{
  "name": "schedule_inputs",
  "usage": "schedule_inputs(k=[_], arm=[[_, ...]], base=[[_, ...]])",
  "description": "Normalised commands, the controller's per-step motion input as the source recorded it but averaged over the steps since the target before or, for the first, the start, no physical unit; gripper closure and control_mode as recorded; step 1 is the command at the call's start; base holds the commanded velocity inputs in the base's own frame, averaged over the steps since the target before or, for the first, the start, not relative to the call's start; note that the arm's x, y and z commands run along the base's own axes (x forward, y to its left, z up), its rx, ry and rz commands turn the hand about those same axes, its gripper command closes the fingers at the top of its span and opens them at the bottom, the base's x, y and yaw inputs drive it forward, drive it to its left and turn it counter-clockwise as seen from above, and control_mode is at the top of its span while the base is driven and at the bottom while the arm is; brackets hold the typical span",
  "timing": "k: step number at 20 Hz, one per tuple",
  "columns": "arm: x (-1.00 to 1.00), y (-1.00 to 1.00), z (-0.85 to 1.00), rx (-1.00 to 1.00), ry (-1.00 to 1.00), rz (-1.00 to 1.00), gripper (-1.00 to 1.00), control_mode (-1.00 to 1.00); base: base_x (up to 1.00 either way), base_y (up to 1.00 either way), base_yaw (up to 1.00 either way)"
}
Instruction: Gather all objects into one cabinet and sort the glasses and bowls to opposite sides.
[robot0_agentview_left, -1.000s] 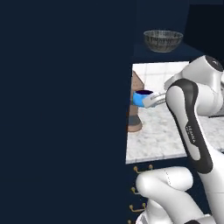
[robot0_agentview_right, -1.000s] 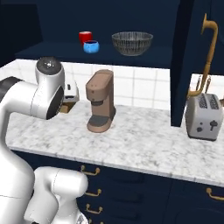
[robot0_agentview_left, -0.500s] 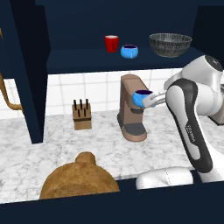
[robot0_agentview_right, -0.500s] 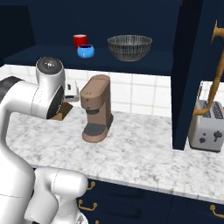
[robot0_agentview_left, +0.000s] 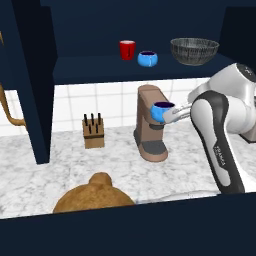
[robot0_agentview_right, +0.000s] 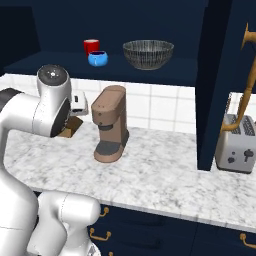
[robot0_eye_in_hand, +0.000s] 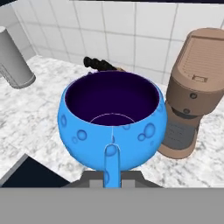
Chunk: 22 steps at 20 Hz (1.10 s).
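While clamped in the gripper (robot0_agentview_left: 169, 114), blue mug (robot0_agentview_left: 162, 111) beside the coffee maker (robot0_agentview_left: 150, 123), no legible writing.

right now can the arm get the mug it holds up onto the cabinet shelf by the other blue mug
Probably yes: the cabinet stands open, shelf space around the blue mug on the shelf looks free, and the held blue mug hangs just below, by the coffee machine.

Arm bent, raised; gripper (robot0_agentview_left: 169, 114) level, apparently clamped on blue mug (robot0_agentview_left: 162, 111).
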Motion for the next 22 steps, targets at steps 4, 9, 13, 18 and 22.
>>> schedule_inputs(k=[4, 9, 13, 18, 22], arm=[[-0.15, 0.39, 0.7, 0.0, -0.21, 0.11, 1.0, -1.0], [0.33, 0.57, 0.8, 0.01, -0.2, 0.03, 1.0, -1.0], [0.83, 0.77, 0.59, 0.03, -0.09, 0.0, 1.0, -1.0], [0.96, 0.53, 0.24, 0.06, -0.02, 0.0, 1.0, -1.0], [0.98, 0.33, 0.0, 0.01, 0.0, -0.02, 1.0, -1.0]], base=[[0.0, 0.0, 0.0], [0.0, 0.0, 0.0], [0.0, 0.0, 0.0], [0.0, 0.0, 0.0], [0.0, 0.0, 0.0]])
